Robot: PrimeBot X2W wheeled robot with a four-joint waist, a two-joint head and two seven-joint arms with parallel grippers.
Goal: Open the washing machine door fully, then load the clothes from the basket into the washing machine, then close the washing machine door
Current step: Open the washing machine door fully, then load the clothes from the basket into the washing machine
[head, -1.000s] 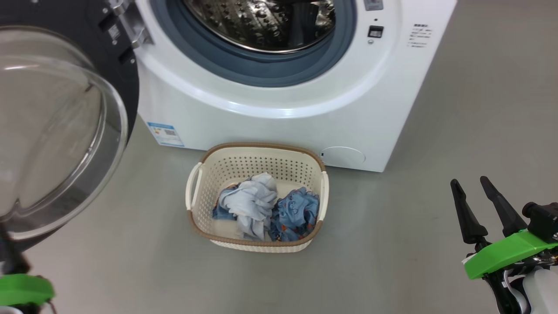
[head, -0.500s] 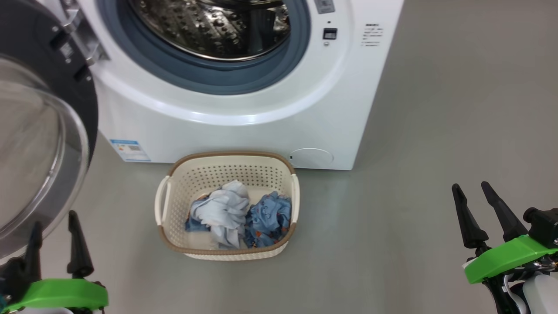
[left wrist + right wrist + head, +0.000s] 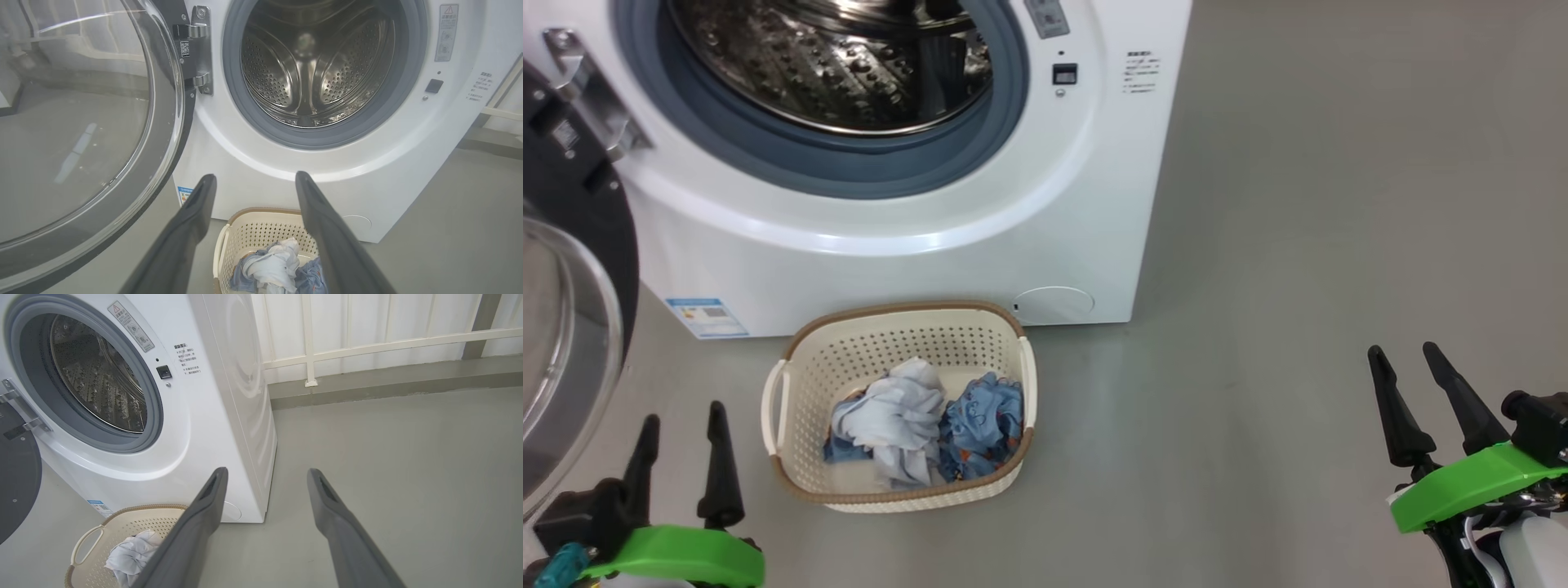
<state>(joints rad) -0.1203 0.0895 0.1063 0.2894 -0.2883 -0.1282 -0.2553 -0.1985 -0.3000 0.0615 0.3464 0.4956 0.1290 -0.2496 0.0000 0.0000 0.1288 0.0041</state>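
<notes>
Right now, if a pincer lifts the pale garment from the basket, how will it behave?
The pale garment lies crumpled in soft folds, so probably floppy and light. It overlaps the blue printed garment, so it may drag that along.

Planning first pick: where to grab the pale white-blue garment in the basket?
Probably pinch the crumpled ridge of the pale white-blue soft garment from above: it lies heaped on top, and the cream perforated plastic basket walls block side approaches.

Left end effector (jaws wider) has come away from the door.
</notes>
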